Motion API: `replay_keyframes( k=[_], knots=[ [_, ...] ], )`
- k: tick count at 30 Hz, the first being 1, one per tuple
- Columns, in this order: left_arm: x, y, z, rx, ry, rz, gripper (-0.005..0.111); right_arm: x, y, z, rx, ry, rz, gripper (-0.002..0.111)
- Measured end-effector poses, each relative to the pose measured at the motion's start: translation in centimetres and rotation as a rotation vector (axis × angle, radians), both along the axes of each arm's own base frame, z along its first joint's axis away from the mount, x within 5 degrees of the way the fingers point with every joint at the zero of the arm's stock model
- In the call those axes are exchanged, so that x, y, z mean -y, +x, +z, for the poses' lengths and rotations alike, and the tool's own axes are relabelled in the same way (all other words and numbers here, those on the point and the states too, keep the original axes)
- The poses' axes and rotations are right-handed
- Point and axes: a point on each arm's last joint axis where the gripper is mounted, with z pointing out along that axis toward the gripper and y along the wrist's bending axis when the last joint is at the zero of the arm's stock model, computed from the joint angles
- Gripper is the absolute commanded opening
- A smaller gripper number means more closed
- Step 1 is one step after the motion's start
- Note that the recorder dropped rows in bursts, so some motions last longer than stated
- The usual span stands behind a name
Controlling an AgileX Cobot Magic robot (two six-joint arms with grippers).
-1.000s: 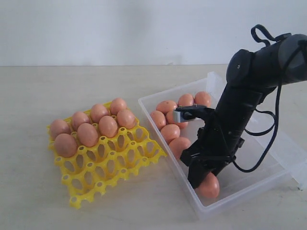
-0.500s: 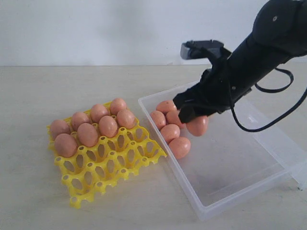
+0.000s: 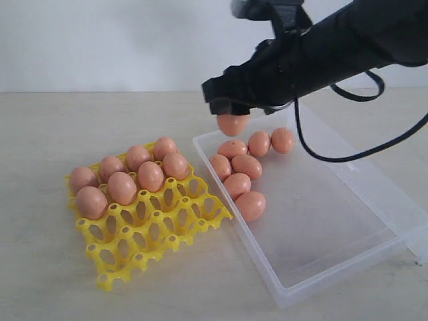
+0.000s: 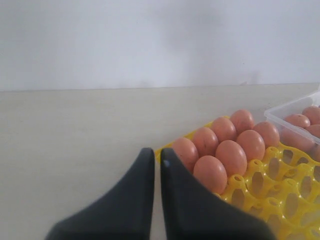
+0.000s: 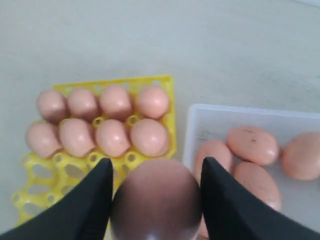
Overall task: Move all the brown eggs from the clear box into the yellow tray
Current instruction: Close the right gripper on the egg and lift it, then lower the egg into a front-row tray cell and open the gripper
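A: What does the right hand [image 3: 231, 114] hold?
B: It holds one brown egg [image 3: 233, 124], which is pinched between both fingers. The egg hangs in the air above the far corner of the clear box [image 3: 334, 227], on the side toward the yellow tray [image 3: 160, 235].
A: Which way does this egg point?
B: Its rounded end shows below the fingers and points down to the surface [image 3: 53, 120]. The upper part is hidden, so the long axis cannot be told surely.
A: And the others?
B: The tray carries eight eggs [image 3: 122, 188] in its two far rows, and their long axes are nearly upright. In the box seven eggs [image 3: 247, 165] lie on their sides, with long axes about level.
A: The left hand?
B: The left hand [image 4: 156, 153] is up in the air, away from the tray. Its fingers are closed together on nothing.
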Motion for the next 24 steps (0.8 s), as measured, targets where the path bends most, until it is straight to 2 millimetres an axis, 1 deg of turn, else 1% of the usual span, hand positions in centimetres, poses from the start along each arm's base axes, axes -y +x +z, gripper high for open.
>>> replay_keyframes(
  k=[3, 6, 8, 11, 15, 17, 19, 22, 24],
  knots=[
    [0.0, 0.0, 0.0, 0.0, 0.0, 0.0, 0.004, -3.3, -1.5, 0.3, 0.084, -0.039, 0.137, 0.0],
    [0.0, 0.0, 0.0, 0.0, 0.0, 0.0, 0.004, -7.0, -3.5, 0.7, 0.214, -0.076, 0.269, 0.0],
    [0.0, 0.0, 0.0, 0.0, 0.0, 0.0, 0.004, -9.1, -4.5, 1.1, 0.316, -0.079, 0.305, 0.0],
    [0.0, 0.0, 0.0, 0.0, 0.0, 0.0, 0.004, -11.7, -5.3, 1.1, 0.456, -0.063, 0.286, 0.0],
    [0.0, 0.0, 0.0, 0.0, 0.0, 0.0, 0.004, -13.9, -5.6, 0.7, 0.576, 0.001, 0.183, 0.0],
    [0.0, 0.0, 0.0, 0.0, 0.0, 0.0, 0.004, -14.6, -5.5, 0.0, 0.577, 0.051, 0.121, 0.0],
    [0.0, 0.0, 0.0, 0.0, 0.0, 0.0, 0.004, -15.0, -5.2, -1.1, 0.521, 0.122, 0.056, 0.0],
    [0.0, 0.0, 0.0, 0.0, 0.0, 0.0, 0.004, -15.5, -4.7, -3.0, 0.383, 0.249, -0.051, 0.0],
    [0.0, 0.0, 0.0, 0.0, 0.0, 0.0, 0.004, -15.8, -4.4, -4.2, 0.32, 0.293, -0.09, 0.0]
  ],
)
